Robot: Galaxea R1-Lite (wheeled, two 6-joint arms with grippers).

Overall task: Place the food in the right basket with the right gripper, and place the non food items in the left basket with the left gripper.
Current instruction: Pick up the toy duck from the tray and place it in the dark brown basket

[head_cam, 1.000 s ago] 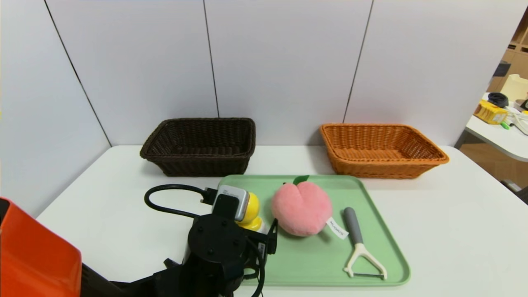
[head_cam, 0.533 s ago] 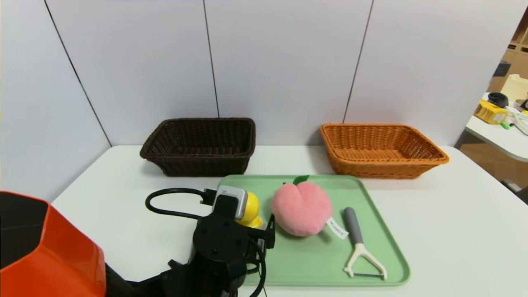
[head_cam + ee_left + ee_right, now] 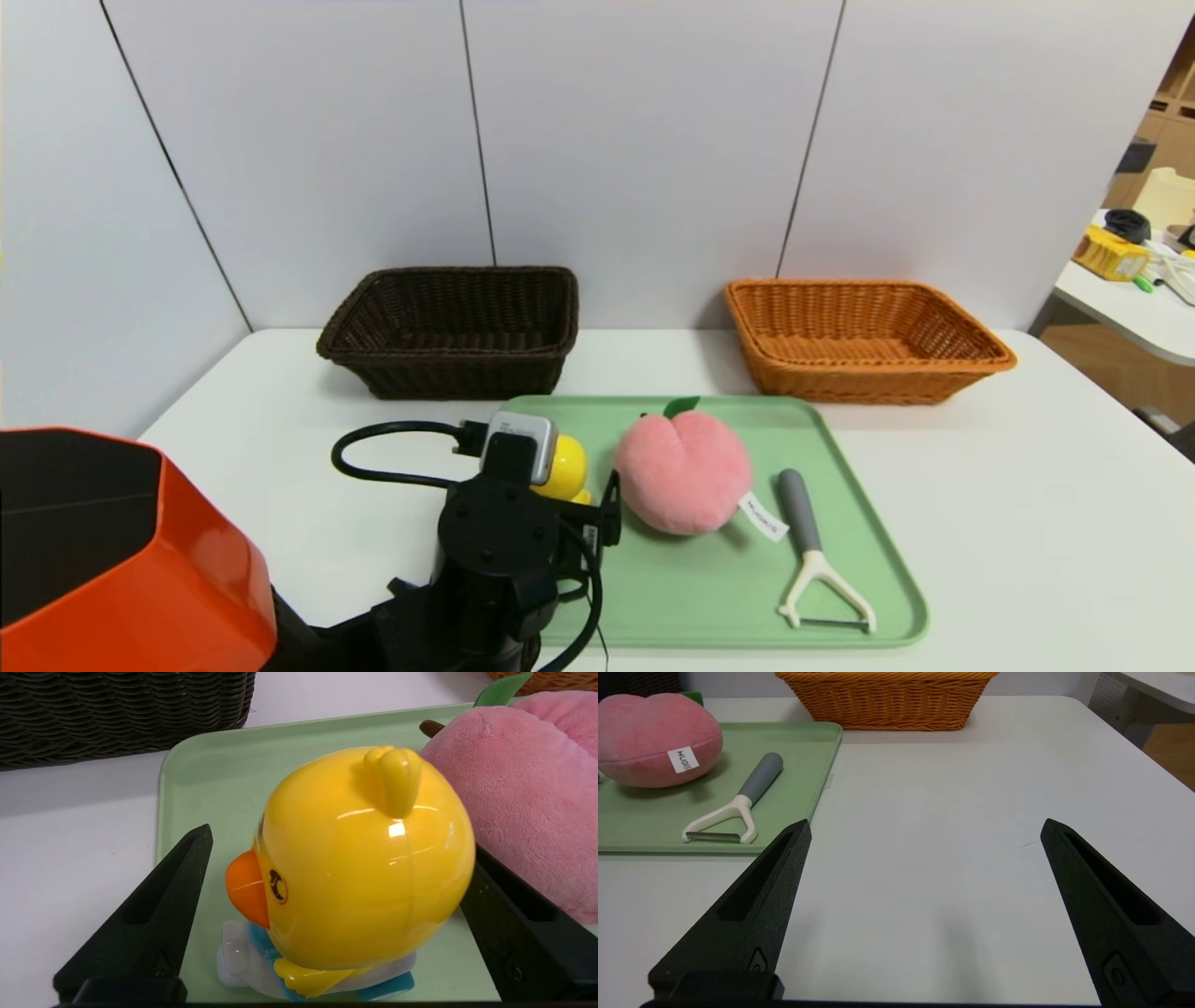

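Dark brown basket (image 3: 453, 329) at rear left of the white table (image 3: 1027, 504). Left gripper (image 3: 336, 891) straddles the yellow duck toy (image 3: 359, 868) at the left end of the green tray (image 3: 719, 588), jaws wide, left finger clear of it. Plush peach (image 3: 683, 471) just beside the duck; peeler (image 3: 810, 551) next. Orange basket (image 3: 864, 338) rear right. Right gripper (image 3: 924, 896) hovers over bare table, jaws wide.

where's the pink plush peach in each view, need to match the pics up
Head view: the pink plush peach lies mid-tray, between the yellow duck toy and the peeler.
Left wrist view: the peach fills the right edge, beside the duck.
Right wrist view: upper left corner, next to the peeler.
Shared landmark: the green tray under it.
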